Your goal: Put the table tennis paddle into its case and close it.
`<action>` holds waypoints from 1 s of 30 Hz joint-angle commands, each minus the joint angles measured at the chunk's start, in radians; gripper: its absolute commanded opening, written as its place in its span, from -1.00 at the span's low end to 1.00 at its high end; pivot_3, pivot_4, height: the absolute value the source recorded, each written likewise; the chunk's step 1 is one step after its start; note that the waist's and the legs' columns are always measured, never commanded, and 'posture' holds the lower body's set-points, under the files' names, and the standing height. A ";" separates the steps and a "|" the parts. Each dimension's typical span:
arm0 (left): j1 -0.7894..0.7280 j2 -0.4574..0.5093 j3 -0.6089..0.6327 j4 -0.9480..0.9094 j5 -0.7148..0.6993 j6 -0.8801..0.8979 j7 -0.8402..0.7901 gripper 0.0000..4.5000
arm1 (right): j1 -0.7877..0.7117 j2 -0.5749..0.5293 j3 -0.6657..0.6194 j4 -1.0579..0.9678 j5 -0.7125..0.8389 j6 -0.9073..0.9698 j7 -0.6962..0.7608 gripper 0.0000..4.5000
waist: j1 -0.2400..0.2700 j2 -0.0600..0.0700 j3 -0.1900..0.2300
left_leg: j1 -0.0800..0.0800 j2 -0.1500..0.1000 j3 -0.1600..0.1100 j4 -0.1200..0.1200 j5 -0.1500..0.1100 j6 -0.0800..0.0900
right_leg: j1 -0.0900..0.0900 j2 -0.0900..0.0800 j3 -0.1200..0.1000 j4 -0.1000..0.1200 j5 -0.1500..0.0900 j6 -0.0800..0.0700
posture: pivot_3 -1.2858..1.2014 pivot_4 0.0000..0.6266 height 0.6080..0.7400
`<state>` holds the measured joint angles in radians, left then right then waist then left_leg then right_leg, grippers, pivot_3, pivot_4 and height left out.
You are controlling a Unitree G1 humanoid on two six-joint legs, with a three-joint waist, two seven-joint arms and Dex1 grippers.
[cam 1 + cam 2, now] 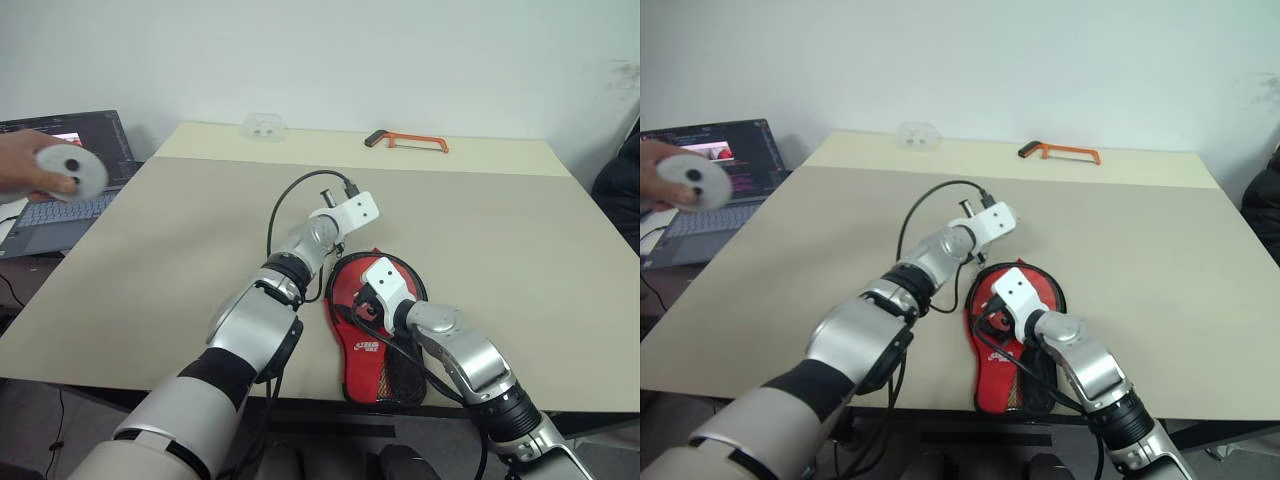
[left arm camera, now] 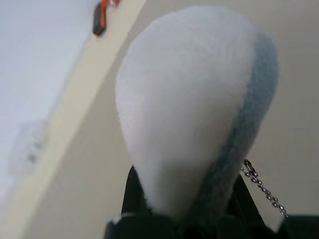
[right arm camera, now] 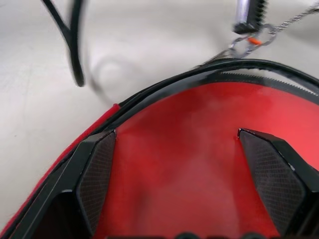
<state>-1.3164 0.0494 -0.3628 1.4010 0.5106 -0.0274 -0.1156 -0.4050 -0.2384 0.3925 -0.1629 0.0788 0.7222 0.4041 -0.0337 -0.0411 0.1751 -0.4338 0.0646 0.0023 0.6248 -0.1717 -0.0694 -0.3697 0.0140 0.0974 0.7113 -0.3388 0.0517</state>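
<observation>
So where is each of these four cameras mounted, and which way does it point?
Left eye: on the head, looking down at the table, both arms, and the case.
Right eye: beside it, sharing that scene, orange hacksaw included.
Left wrist: along the left gripper, shut on a whitish pouch; it shares the hacksaw.
Right wrist: between the open right gripper fingers, over the red paddle face.

a wide beige table stands against a plain white wall, with a paler strip along its far edge. on that strip lie an orange-framed hacksaw and a small clear plastic piece. an open laptop sits to the left, beside the table.
</observation>
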 commanded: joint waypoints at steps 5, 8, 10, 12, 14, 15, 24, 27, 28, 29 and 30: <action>-0.067 -0.131 -0.089 -0.013 0.115 -0.109 0.112 -0.90 | 0.071 0.007 0.085 -0.014 -0.047 0.131 -0.023 0.91 | 0.001 0.000 0.000 | -0.001 0.000 0.000 -0.001 0.000 0.000 | 0.000 0.000 0.000 -0.003 0.000 0.000 | 0.03 -0.52 1.00; -0.053 -0.169 -0.133 -0.012 0.157 -0.162 0.109 -0.90 | 0.074 0.010 0.083 -0.014 -0.051 0.132 -0.026 0.91 | 0.001 0.001 0.000 | -0.001 0.000 0.000 -0.002 0.000 -0.001 | 0.000 0.000 0.000 -0.004 0.000 0.000 | 0.03 -0.52 1.00; -0.044 -0.173 -0.138 -0.010 0.163 -0.168 0.105 -0.90 | 0.072 0.011 0.082 -0.009 -0.053 0.129 -0.026 0.91 | 0.001 0.002 -0.001 | -0.001 -0.001 0.001 -0.003 0.000 -0.001 | 0.000 0.000 0.000 -0.005 0.000 0.000 | 0.03 -0.52 1.00; -0.033 -0.170 -0.139 -0.009 0.166 -0.171 0.096 -0.90 | 0.069 0.013 0.082 -0.005 -0.054 0.126 -0.024 0.91 | 0.001 0.002 -0.002 | -0.001 -0.001 0.000 -0.003 0.000 -0.001 | 0.000 0.000 0.000 -0.006 0.000 0.000 | 0.03 -0.52 1.00; -0.019 -0.164 -0.138 -0.008 0.165 -0.172 0.070 -0.90 | 0.065 0.012 0.080 0.000 -0.051 0.121 -0.018 0.91 | 0.001 0.003 -0.002 | -0.001 -0.001 0.000 -0.003 0.000 -0.001 | 0.000 0.000 0.000 -0.006 0.000 0.000 | 0.03 -0.52 1.00; -0.007 -0.158 -0.136 -0.008 0.161 -0.175 0.046 -0.90 | 0.063 0.011 0.081 0.006 -0.051 0.115 -0.013 0.91 | 0.001 0.003 -0.002 | -0.001 0.000 0.000 -0.003 0.000 -0.001 | 0.000 0.000 0.000 -0.006 0.000 0.000 | 0.03 -0.52 1.00; 0.073 -0.088 -0.132 -0.020 0.149 -0.217 -0.102 -0.14 | 0.009 -0.001 0.084 0.105 -0.061 0.046 0.049 0.91 | -0.012 0.005 -0.006 | 0.001 0.000 0.000 -0.005 0.000 -0.001 | 0.001 0.000 0.000 -0.006 0.000 0.000 | 0.03 -0.52 1.00; 0.078 -0.079 -0.125 -0.026 0.144 -0.227 -0.102 0.35 | -0.019 -0.005 0.077 0.145 -0.065 0.024 0.071 0.91 | -0.019 0.006 -0.010 | 0.001 0.000 0.000 -0.005 0.000 0.000 | 0.002 0.000 0.000 -0.006 0.000 0.000 | 0.03 -0.52 1.00; 0.076 -0.076 -0.122 -0.029 0.140 -0.235 -0.101 0.51 | -0.027 -0.010 0.074 0.157 -0.067 0.016 0.081 0.91 | -0.020 0.006 -0.011 | 0.002 0.000 0.000 -0.005 0.000 0.000 | 0.002 0.000 0.000 -0.006 0.000 0.000 | 0.03 -0.52 1.00; 0.072 -0.074 -0.120 -0.031 0.139 -0.243 -0.099 0.66 | -0.034 -0.015 0.072 0.168 -0.069 0.008 0.089 0.91 | -0.020 0.006 -0.011 | 0.002 0.000 0.000 -0.005 0.000 0.000 | 0.002 0.000 0.000 -0.006 0.000 0.000 | 0.03 -0.52 1.00; 0.068 -0.071 -0.121 -0.033 0.141 -0.247 -0.099 0.80 | -0.039 -0.019 0.069 0.178 -0.071 0.001 0.096 0.91 | -0.020 0.006 -0.012 | 0.002 0.000 0.000 -0.005 0.000 0.000 | 0.003 0.000 0.000 -0.006 0.000 0.000 | 0.03 -0.52 1.00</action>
<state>-1.2557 -0.0172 -0.4819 1.3683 0.6539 -0.2580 -0.2055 -0.4678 -0.2292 0.4257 -0.0873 0.0483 0.6981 0.4975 -0.0541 -0.0347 0.1631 -0.4313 0.0644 0.0020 0.6197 -0.1720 -0.0697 -0.3663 0.0140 0.0972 0.7050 -0.3387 0.0517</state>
